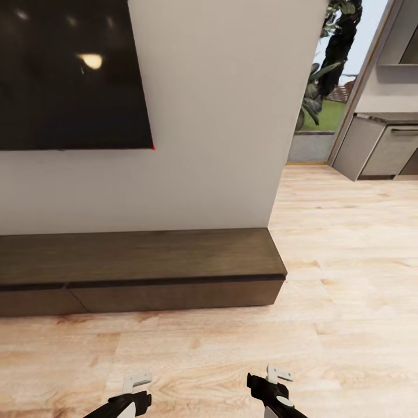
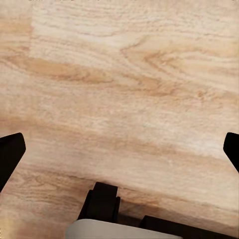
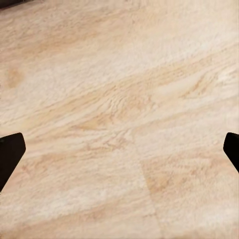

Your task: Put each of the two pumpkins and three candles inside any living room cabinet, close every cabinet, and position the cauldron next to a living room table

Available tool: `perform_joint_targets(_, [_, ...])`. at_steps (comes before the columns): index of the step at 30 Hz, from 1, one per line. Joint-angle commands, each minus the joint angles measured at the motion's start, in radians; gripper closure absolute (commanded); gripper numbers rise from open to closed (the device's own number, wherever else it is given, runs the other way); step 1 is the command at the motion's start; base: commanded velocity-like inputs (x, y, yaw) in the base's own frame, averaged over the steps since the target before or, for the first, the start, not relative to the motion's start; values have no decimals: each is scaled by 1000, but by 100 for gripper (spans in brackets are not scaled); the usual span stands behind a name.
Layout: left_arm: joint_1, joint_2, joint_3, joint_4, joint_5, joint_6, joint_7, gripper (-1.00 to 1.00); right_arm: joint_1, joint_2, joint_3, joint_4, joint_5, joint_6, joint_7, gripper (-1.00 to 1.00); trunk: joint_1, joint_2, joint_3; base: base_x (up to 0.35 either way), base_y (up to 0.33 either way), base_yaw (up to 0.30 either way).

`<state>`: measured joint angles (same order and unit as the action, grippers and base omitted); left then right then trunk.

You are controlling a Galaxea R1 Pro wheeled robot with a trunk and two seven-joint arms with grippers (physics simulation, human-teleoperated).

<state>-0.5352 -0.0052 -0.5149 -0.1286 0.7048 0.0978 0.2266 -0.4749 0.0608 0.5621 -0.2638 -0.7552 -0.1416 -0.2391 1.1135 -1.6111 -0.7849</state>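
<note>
Cabinet lies ahead of both grippers, long axis crosswise, fronts closed. Left gripper and right gripper hang above the wood floor before it, jaws spread wide, both empty; left sits nearer the cabinet's middle.

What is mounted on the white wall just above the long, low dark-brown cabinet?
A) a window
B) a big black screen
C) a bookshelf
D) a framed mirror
B: a big black screen hangs on the white wall right over the dark-brown cabinet, with ceiling lights reflected in its glossy surface.
</note>
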Motion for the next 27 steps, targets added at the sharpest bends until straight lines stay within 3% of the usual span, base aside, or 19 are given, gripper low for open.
perform_joint_targets(1, [0,0,-8,-2,6,5,7,-100,-1,-1,9,0,-10,-4,-5,-100,-4,7,2,0,0,0])
perform_joint_targets(15, [4,-2,-10,-2,5,4,7,-100,-1,0,8,4,-11,-6,-5,-100,-58,105,46,0,0,0])
perform_joint_targets(27, [5,-2,-10,-2,5,3,7,-100,-1,1,0,105,-26,-6,-15,-100,-104,189,84,0,0,0])
